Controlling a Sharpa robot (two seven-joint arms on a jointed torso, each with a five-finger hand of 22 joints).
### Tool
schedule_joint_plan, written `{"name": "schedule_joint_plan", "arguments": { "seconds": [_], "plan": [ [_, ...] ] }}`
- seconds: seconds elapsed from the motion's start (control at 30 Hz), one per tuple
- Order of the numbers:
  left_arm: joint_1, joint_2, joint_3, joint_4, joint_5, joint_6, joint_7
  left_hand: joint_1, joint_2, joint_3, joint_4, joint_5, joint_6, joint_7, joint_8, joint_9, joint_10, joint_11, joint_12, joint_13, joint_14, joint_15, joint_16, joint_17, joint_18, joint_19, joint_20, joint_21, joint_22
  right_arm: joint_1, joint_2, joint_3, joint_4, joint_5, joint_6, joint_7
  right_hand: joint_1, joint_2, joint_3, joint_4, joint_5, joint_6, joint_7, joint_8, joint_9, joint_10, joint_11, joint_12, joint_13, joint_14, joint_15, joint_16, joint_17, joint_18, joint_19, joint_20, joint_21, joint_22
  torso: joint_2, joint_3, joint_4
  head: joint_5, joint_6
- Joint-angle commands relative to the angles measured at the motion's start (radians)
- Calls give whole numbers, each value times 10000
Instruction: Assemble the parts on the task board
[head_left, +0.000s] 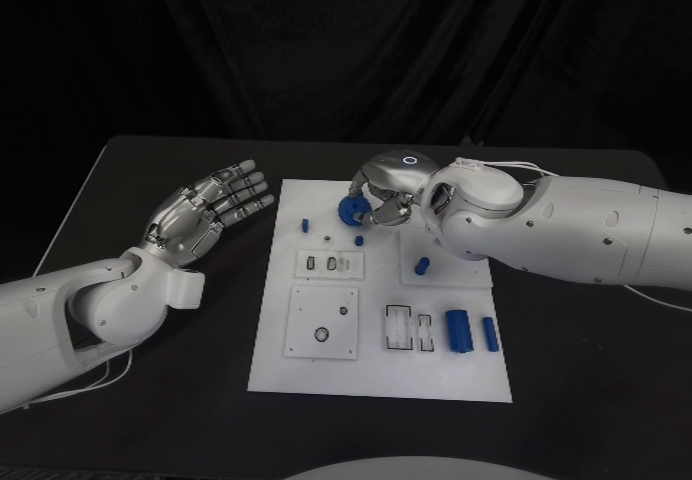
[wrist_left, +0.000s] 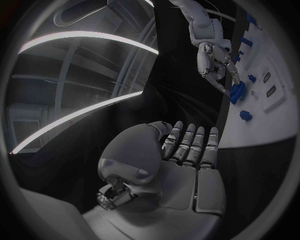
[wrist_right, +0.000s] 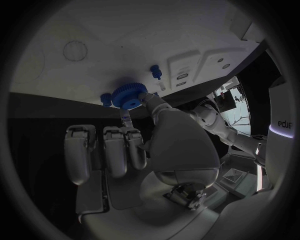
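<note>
The white task board (head_left: 379, 375) lies mid-table. Over its far edge my right hand (head_left: 387, 195) pinches a blue gear (head_left: 351, 208) between thumb and a finger; the right wrist view shows the gear (wrist_right: 129, 95) at the fingertips, close above the board (wrist_right: 94, 30). My left hand (head_left: 209, 212) hovers left of the board, fingers spread and holding nothing. From the left wrist, that hand (wrist_left: 184, 165) is seen empty, with the right hand (wrist_left: 215, 62) and its gear (wrist_left: 236, 93) beyond. Small blue pegs (head_left: 306, 224) (head_left: 359, 240) (head_left: 423, 265) stand on the board.
Two blue cylinders (head_left: 459, 330) (head_left: 490, 333) lie at the board's near right, beside a framed slot (head_left: 407, 328). Recessed plates (head_left: 330, 263) (head_left: 323, 323) sit in the board's left half. Black table (head_left: 159, 400) surrounds the board.
</note>
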Motion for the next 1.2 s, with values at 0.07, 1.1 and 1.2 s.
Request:
{"name": "schedule_joint_plan", "arguments": {
  "seconds": [0.07, 1.1, 1.2],
  "plan": [
    [-15, 28, 6, 13, -16, 173, 164, -86, 16, 65, -1, 64, -13, 49, 32, 10, 24, 42, 65, 10, 12, 76, 53, 15, -144, 29, 27, 47, 11, 5, 61, -1, -71, -280, 468, -556, 16, 57, 84, -6, 49, 124, -266, -150, 990, 1059, 79, 27, 2635, 1045, 39, 25, 2635, -68, 877, 12, -82, 2493, 8, -2, 16, -30, -10],
    [-22, 70, 6, -30, -16, 201, 147, -122, 16, 112, -6, 65, -28, 56, 32, 8, 21, 50, 89, 9, 33, 90, 100, 24, -157, 30, 29, 52, 13, 6, 326, 1, -247, -321, 939, -797, -245, -50, 150, 168, -1882, -2943, -192, -952, -617, 1059, -3, 27, 2635, 1045, -4, 25, 2635, -22, 795, 14, -236, 2436, 2, 5, 7, -27, -25],
    [-24, 78, 6, -38, -16, 211, 148, -122, 16, 112, -6, 65, -28, 56, 32, 8, 21, 50, 89, 9, 33, 90, 100, 24, -157, 30, 29, 52, 13, 6, 314, 1, -248, -321, 951, -773, -304, -21, -43, 265, -2385, -3822, -337, -1011, -953, 1059, -122, 27, 2635, 1045, -103, 25, 2635, -12, 779, -69, -269, 2425, 1, 5, 4, -27, -26]
  ]
}}
